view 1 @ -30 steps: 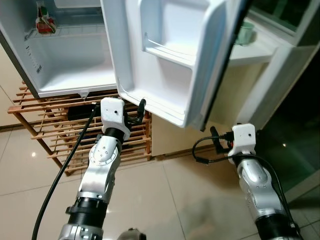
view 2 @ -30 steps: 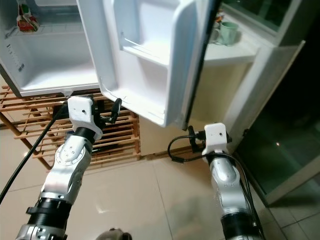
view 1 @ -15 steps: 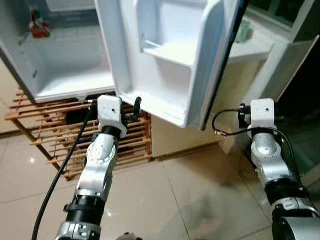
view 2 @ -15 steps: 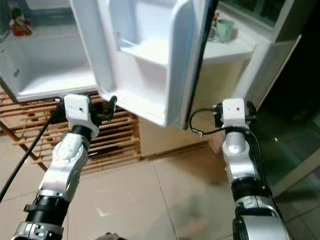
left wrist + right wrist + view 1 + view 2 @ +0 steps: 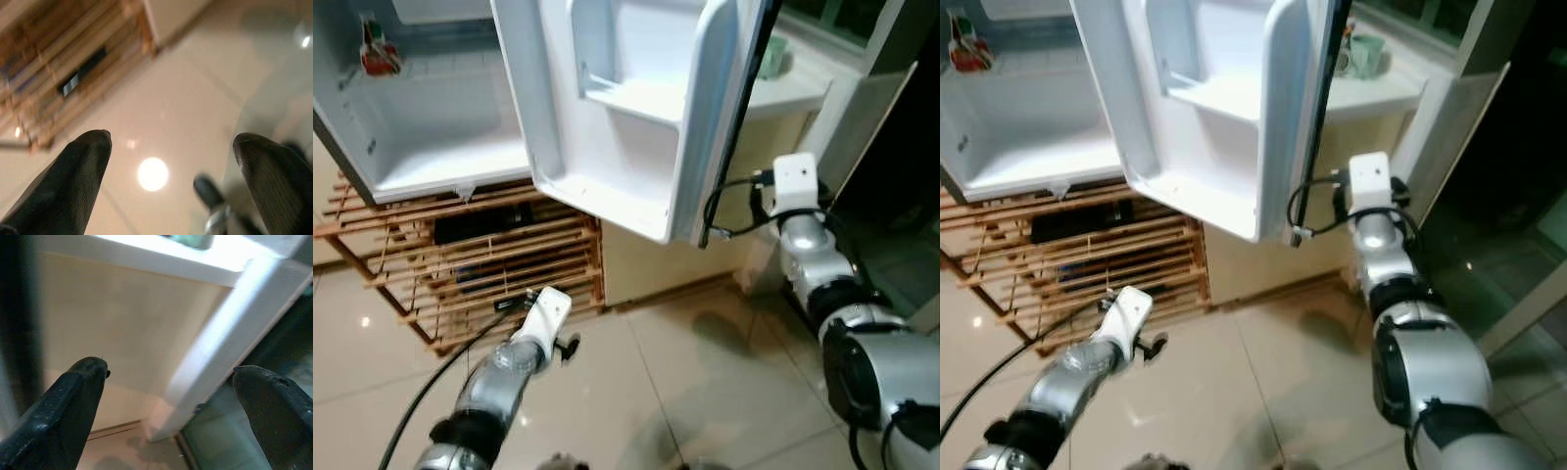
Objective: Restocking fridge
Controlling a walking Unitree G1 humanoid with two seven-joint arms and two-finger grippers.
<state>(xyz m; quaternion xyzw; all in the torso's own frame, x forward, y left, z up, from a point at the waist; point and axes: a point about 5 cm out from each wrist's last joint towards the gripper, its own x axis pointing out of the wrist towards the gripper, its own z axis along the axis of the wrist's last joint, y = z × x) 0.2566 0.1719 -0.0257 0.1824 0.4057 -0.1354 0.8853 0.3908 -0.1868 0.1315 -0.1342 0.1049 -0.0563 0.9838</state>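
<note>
The white fridge (image 5: 440, 137) stands open on a wooden rack, and its door (image 5: 636, 117) swings out toward me with bare shelves. A small red packet (image 5: 374, 57) sits on the wire shelf high at the back left. My left gripper (image 5: 171, 137) is open with nothing between its fingers, hanging low over the tile floor in front of the rack. My right gripper (image 5: 169, 366) is open and holds nothing; it is raised to the right of the door's edge, facing the beige cabinet front (image 5: 122, 328).
A slatted wooden rack (image 5: 460, 264) with a dark box under the fridge stands at the left. A white counter (image 5: 803, 88) carries a green cup (image 5: 771, 59) behind the door. A black cable (image 5: 431, 392) trails along my left arm. Glossy tile floor (image 5: 685, 372) lies in front.
My left arm has dropped from the door's lower edge down toward the floor. My right arm has moved toward the cabinet beside the door. The camera has shifted slightly.
</note>
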